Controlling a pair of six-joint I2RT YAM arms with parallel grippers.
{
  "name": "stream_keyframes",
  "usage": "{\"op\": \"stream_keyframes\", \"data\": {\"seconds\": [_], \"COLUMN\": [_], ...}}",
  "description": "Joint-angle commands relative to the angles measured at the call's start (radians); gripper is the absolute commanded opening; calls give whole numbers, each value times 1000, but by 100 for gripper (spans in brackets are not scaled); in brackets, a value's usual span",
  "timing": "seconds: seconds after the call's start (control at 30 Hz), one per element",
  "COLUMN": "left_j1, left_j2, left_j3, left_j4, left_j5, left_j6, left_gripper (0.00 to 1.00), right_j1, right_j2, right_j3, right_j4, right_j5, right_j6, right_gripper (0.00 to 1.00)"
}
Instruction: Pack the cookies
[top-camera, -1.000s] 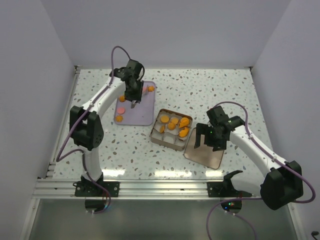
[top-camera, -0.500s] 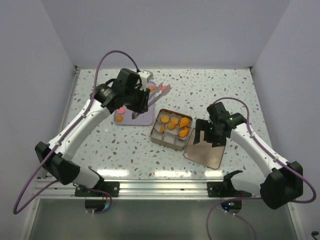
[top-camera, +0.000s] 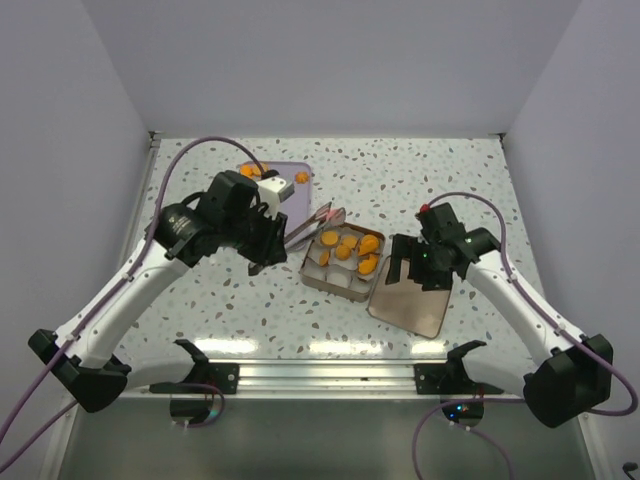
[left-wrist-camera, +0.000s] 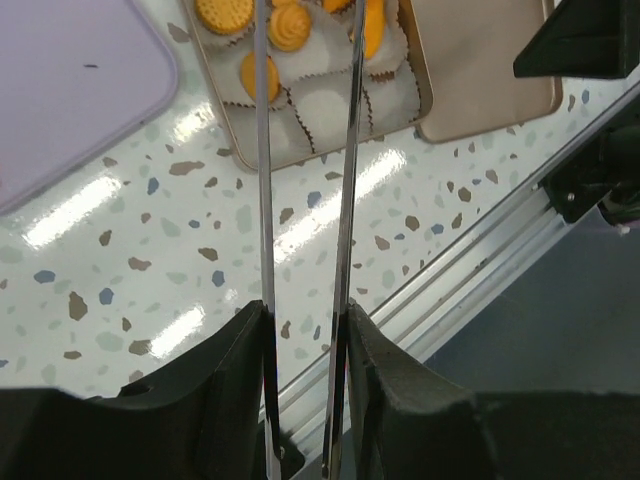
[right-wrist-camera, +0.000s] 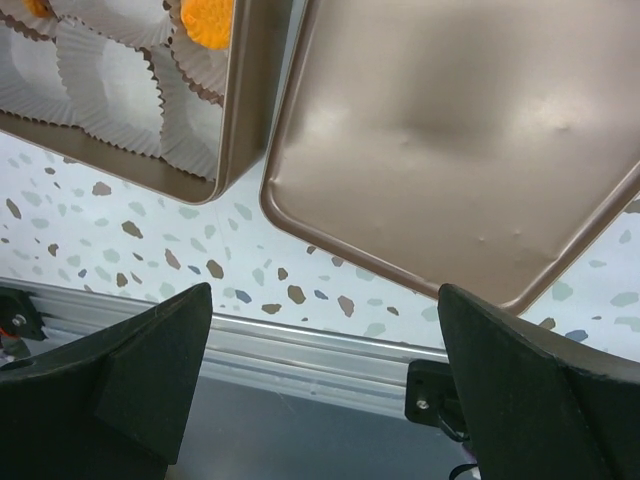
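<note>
Pinching slim metal tongs (left-wrist-camera: 262, 150), the left jaws hold them over the gold tin (top-camera: 308, 268), where most orange cookies (top-camera: 350, 247) sit in paper cups (right-wrist-camera: 100, 70), with a few on the lilac tray (top-camera: 290, 168) behind. The right jaws hang spread wide above the lid (right-wrist-camera: 460, 130) on the counter (top-camera: 450, 180).

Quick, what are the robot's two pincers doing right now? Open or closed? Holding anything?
Left pincer: closed, holding metal tongs.
Right pincer: open, holding nothing.

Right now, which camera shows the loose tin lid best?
Right wrist: the lid fills the upper right of the frame, dents visible. Top external shows it small, partly under the right gripper. Left wrist catches only a part.
</note>
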Motion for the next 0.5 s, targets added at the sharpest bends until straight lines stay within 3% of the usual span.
{"op": "stream_keyframes", "data": {"seconds": [0.0,0.13,0.47], "left_j1": [-43,-74,-124], "left_j2": [-12,-49,-18], "left_j3": [-87,-138,-219], "left_j4": [-27,-20,-4], "left_j5": [54,35,49], "left_j6": [-16,-37,-23], "left_gripper": [28,29,29], "right_j1": [-3,-4,-3], "right_j2": [-31,-7,-5], "right_j3": [-38,-51,-58], "right_j4": [25,44,39], "right_j5": [-11,-78,-77], "right_j6": [43,64,49], "right_gripper": [99,99,99]}}
